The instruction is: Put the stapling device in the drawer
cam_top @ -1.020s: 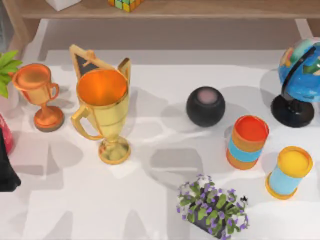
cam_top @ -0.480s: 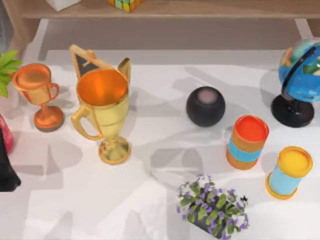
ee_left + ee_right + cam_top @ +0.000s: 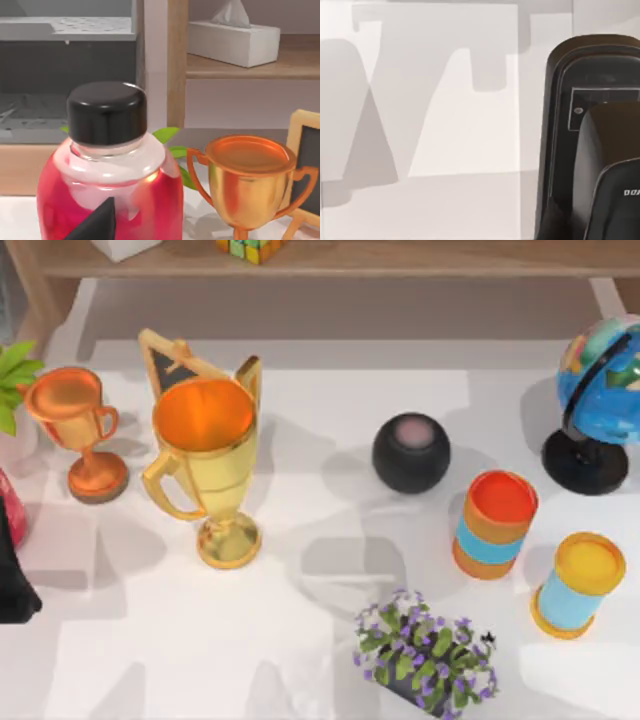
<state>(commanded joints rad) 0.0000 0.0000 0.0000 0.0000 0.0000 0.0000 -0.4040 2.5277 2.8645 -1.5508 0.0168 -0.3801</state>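
Progress check: as far as I can judge, nothing is done yet, so basically the whole job is left. Closest thing first: my right arm's camera is looking at bare white surface (image 3: 445,125), with a glossy black body (image 3: 590,150) with some lettering on it right up against the lens. That might be the stapler, but honestly I can't tell, so I can't say for sure where it's sitting. I can't tell the state of the right hand either. On the left, a dark wedge that I take for part of my left hand (image 3: 95,226) pokes up in front of a red bottle (image 3: 107,200) with a black cap, and whether that hand is apart or together, no idea. The left arm (image 3: 10,580) sits at the far left edge of the surface, just beside that bottle. Moving back across the surface: a flower pot (image 3: 425,652) near the front, two orange-and-blue cans (image 3: 495,525) on the right, a big gold trophy (image 3: 207,465), a small copper trophy (image 3: 75,425), a black round speaker (image 3: 411,452) and a globe (image 3: 600,390). No stapler that I can pick out among them. Farthest back is a wooden shelf (image 3: 240,65) with a tissue box (image 3: 235,37), and next to it a grey open compartment (image 3: 65,60), which is my guess for the drawer. So I've got to find it, grab it, carry it over and drop it in.
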